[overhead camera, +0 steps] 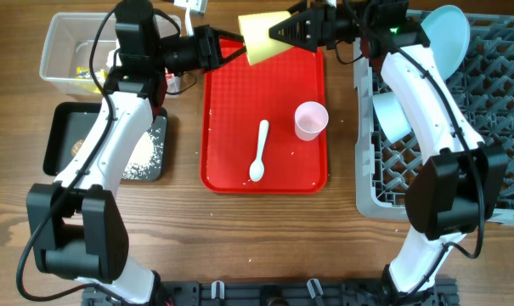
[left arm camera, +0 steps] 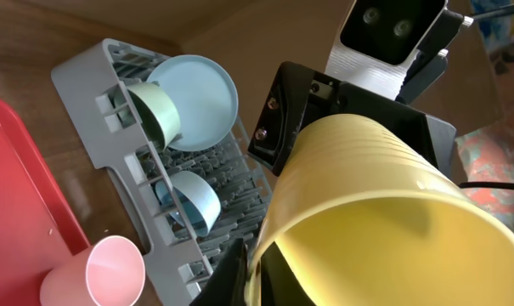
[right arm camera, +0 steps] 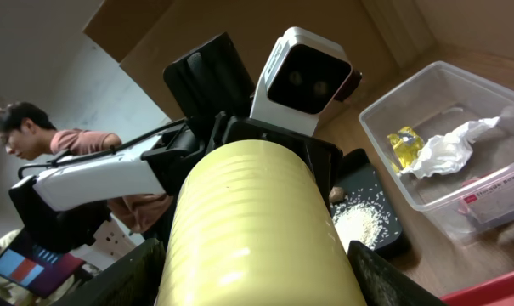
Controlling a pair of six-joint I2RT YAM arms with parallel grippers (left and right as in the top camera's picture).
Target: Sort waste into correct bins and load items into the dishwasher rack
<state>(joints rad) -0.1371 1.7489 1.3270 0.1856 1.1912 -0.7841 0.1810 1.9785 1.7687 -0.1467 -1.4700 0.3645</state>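
We see the yellow cup [overhead camera: 261,38] held in the air over the far edge of the red tray [overhead camera: 231,127], its long axis level and running left to right, mouth toward the left gripper [overhead camera: 234,48], which pinches the cup's wall at the rim. Both arms reach inward, wrists level, facing each other. The right gripper [overhead camera: 279,32] straddles the base end, fingers either side; they press on it

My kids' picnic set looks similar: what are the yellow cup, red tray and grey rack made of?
The yellow cup: likely plastic, smooth with a soft sheen; faint ridges ring its wall. The red tray: probably moulded plastic, matte, with a fine dotted texture. The grey rack: looks like rigid plastic, dull, moulded as a lattice of pegs.
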